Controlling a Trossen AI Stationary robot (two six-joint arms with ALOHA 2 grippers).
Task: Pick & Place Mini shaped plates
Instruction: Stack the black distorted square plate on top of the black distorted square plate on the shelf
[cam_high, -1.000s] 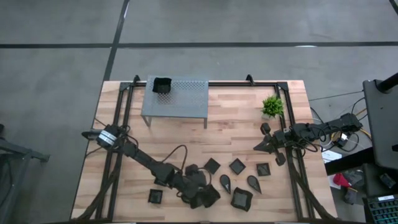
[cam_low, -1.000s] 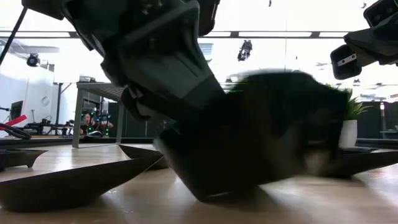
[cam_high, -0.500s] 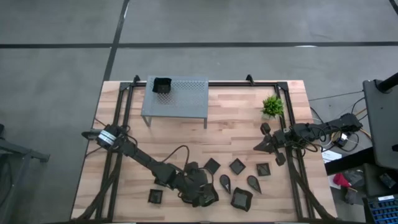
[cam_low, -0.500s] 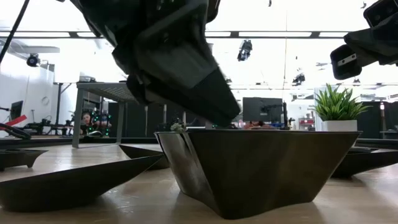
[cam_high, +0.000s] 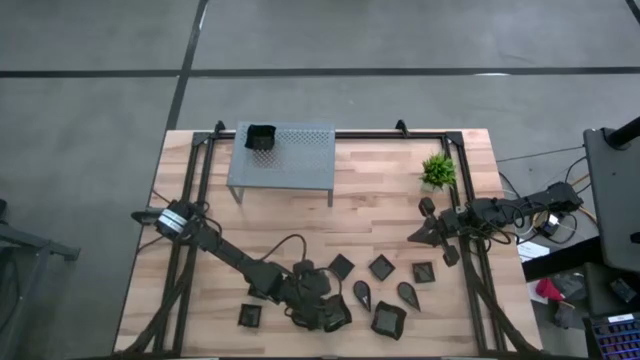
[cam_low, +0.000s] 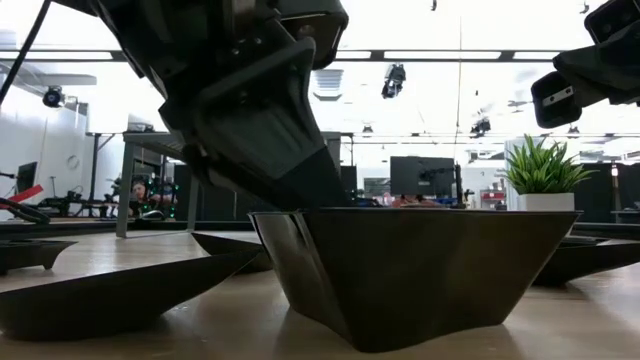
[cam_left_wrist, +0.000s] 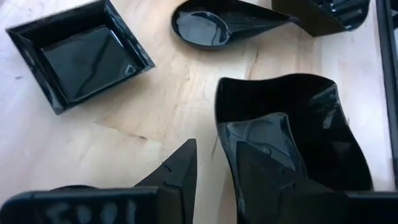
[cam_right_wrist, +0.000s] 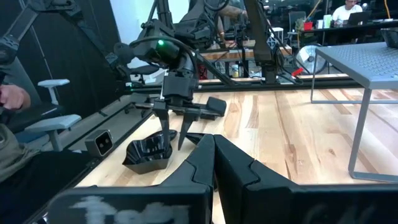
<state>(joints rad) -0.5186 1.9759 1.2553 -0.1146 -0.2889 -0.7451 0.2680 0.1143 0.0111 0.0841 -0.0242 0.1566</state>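
Several small black dishes lie on the wooden table's near half, among them a square one (cam_left_wrist: 81, 56) and a teardrop one (cam_left_wrist: 217, 25). A wavy-rimmed dish (cam_left_wrist: 311, 137) (cam_low: 420, 270) stands on its base on the table. My left gripper (cam_left_wrist: 216, 144) (cam_high: 322, 308) is open, slanting down over this dish, one finger inside it and one outside its wall. Another black dish (cam_high: 261, 136) sits on the grey perforated stand (cam_high: 290, 165). My right gripper (cam_high: 415, 238) (cam_right_wrist: 213, 140) waits shut at the table's right side, above the table. My left gripper straddles the wavy dish's wall (cam_left_wrist: 219, 134), one finger (cam_left_wrist: 261, 165) inside the hollow and the other (cam_left_wrist: 180, 168) outside, coming slanting down from above. Whether either finger touches the wall I cannot tell. The dish stands level on the table.
More dishes lie close by: a square one (cam_high: 250, 316) to the left, diamonds (cam_high: 342, 266) (cam_high: 381, 267) and teardrops (cam_high: 362, 293) (cam_high: 407, 294) to the right. A small green plant (cam_high: 437, 172) stands at the far right. Bare wood lies between the stand and the dishes.
The wavy dish, blurred and tipped a second ago in the low view, now stands level on the table. My left gripper has tipped further downward, and its fingers have come down to the dish's rim.
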